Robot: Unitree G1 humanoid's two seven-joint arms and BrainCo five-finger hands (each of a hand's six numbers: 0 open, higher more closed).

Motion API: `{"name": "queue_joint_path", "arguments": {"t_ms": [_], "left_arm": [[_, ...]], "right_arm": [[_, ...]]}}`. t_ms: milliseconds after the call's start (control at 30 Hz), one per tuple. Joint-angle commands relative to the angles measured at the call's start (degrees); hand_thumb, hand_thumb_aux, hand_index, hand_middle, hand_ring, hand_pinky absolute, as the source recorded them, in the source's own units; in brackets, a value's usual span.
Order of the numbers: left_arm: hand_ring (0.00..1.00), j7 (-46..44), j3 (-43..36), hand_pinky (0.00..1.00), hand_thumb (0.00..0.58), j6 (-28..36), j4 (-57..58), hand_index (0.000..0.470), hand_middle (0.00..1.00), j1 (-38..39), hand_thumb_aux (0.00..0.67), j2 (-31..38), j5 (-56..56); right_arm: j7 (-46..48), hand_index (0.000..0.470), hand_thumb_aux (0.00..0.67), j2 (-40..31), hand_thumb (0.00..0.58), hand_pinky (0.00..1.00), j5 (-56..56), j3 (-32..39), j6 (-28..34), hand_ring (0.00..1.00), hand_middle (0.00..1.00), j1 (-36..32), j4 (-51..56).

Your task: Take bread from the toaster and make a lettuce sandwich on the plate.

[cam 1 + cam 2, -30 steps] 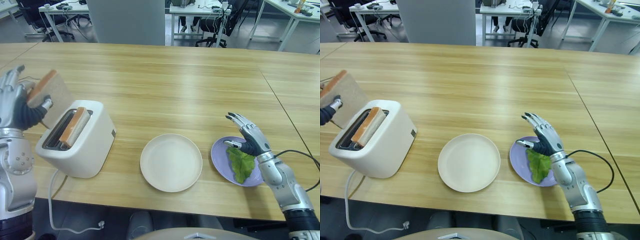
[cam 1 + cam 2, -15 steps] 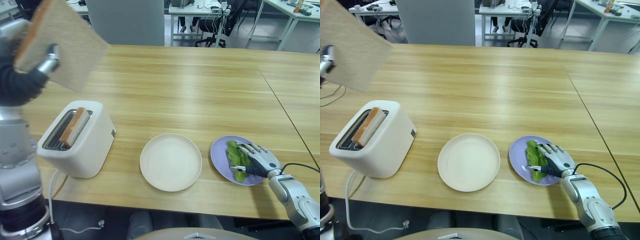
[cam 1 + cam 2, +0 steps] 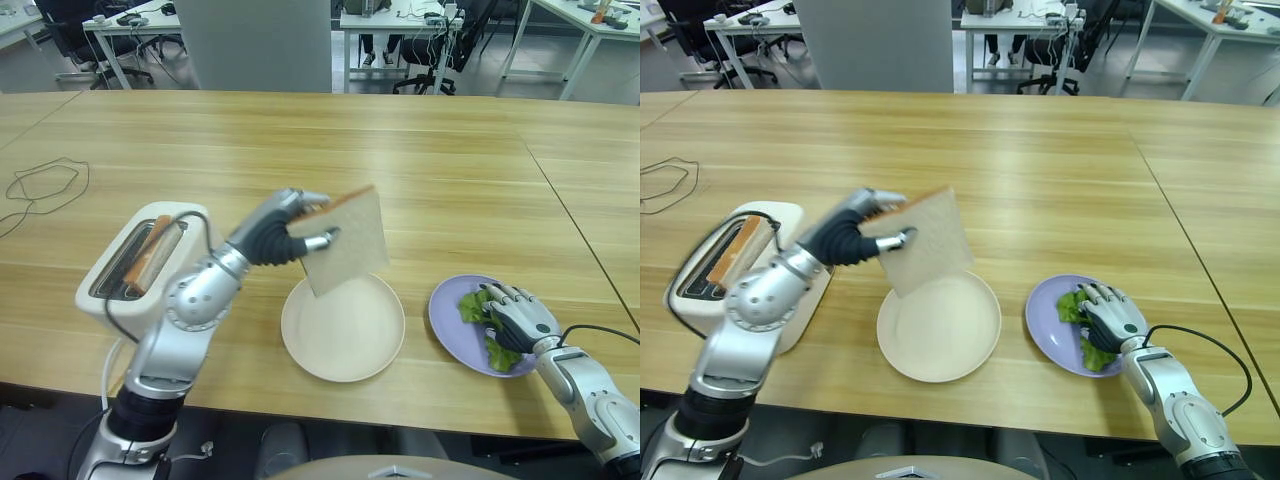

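Note:
My left hand (image 3: 280, 228) is shut on a slice of bread (image 3: 346, 240), which hangs tilted just above the far rim of the cream plate (image 3: 345, 340). A white toaster (image 3: 125, 268) at the left holds a second slice (image 3: 148, 253) in its slot. My right hand (image 3: 517, 322) lies with fingers curled over the green lettuce (image 3: 472, 305) on the purple plate (image 3: 446, 312); whether it grips the leaf is hidden.
A black cable loop (image 3: 42, 184) lies on the wooden table at the far left. The toaster's cord (image 3: 108, 385) drops over the front edge. Desks and chairs stand in the room behind the table.
My left arm swung down and right, carrying the bread from high above the toaster to the cream plate. My right hand stays on the lettuce. The view shifted slightly.

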Motion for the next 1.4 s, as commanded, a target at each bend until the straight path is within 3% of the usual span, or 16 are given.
{"name": "queue_joint_path", "arguments": {"t_ms": [33,333,367,400,433,467,500,533,567,600,800,1000,1233,1400], "left_arm": [[1.0,-1.0,-4.7,1.0,0.58,-2.1,8.2,0.46,1.0,-0.2,0.67,-0.7,4.1],[1.0,0.1,-15.0,1.0,0.58,-9.3,32.5,0.458,1.0,-4.7,0.667,-1.6,15.1],[1.0,0.5,-15.9,1.0,0.567,-10.2,34.6,0.391,1.0,-5.3,0.57,-1.8,16.1],[0.87,1.4,-16.7,0.87,0.535,-11.4,36.7,0.332,0.87,-6.1,0.483,-2.1,17.3],[0.65,2.9,-17.5,0.65,0.371,-12.4,38.5,0.184,0.65,-6.9,0.268,-2.3,19.0],[0.59,4.1,-18.0,0.59,0.0,-13.1,40.2,0.0,0.59,-7.6,0.0,-2.7,20.2],[0.45,5.4,-18.3,0.45,0.0,-13.9,41.7,0.0,0.45,-8.3,0.0,-3.2,21.0],[0.14,6.6,-18.6,0.14,0.0,-14.6,42.7,0.0,0.14,-8.8,0.0,-3.6,21.8],[0.14,7.9,-18.9,0.14,0.0,-15.0,43.3,0.0,0.14,-9.3,0.0,-3.8,23.1],[0.0,9.3,-19.2,0.0,0.0,-15.4,43.6,0.0,0.0,-9.7,0.0,-3.8,24.6],[0.0,17.1,-19.3,0.0,0.0,-17.8,37.9,0.0,0.0,-11.1,0.0,-1.1,33.5],[0.0,20.2,-13.1,0.0,0.0,-12.6,21.8,0.0,0.0,-8.3,0.0,4.2,41.2],[0.0,17.0,3.3,0.0,0.0,-4.1,2.6,0.0,0.0,3.2,0.0,10.8,42.9],[0.0,15.5,16.7,0.0,0.0,0.1,-6.3,0.0,0.0,12.1,0.0,11.3,40.1]], "right_arm": [[-1.6,0.46,0.67,-0.5,0.58,0.0,0.2,0.4,-0.5,0.0,0.0,-0.6,-0.2],[-8.3,0.46,0.67,-0.3,0.58,0.0,1.9,-2.9,-2.2,0.0,0.0,-2.6,-7.0],[-8.7,0.46,0.67,-0.3,0.58,0.0,2.1,-3.3,-2.5,0.0,0.0,-2.9,-8.1],[-9.1,0.46,0.67,-0.1,0.58,0.0,2.5,-3.6,-2.8,0.0,0.0,-3.3,-9.3],[-9.4,0.46,0.67,0.1,0.58,0.0,2.7,-3.9,-3.2,0.0,0.0,-3.7,-10.4],[-9.4,0.46,0.67,0.3,0.58,0.0,3.1,-3.9,-3.6,0.0,0.0,-4.2,-11.4],[-9.4,0.46,0.67,0.6,0.58,0.0,3.2,-3.8,-3.9,0.0,0.0,-4.7,-12.2],[-9.4,0.46,0.67,0.8,0.58,0.0,3.4,-3.5,-4.3,0.0,0.0,-5.2,-12.7],[-9.4,0.46,0.67,1.2,0.58,0.0,3.6,-3.1,-4.8,0.0,0.0,-5.7,-13.0],[-9.3,0.46,0.67,1.6,0.58,0.0,3.7,-2.6,-5.4,0.0,0.0,-6.3,-13.3],[-7.4,0.46,0.67,6.1,0.58,0.0,4.0,1.9,-7.6,0.0,0.0,-11.5,-13.8],[-5.8,0.46,0.67,11.8,0.58,0.0,3.3,8.8,-10.4,0.0,0.0,-16.5,-10.9],[-5.4,0.46,0.67,17.3,0.58,0.0,1.7,17.4,-13.0,0.0,0.0,-18.4,-4.6],[-5.4,0.46,0.67,19.0,0.58,0.0,1.3,22.1,-14.6,0.0,0.0,-18.0,-0.2]]}}
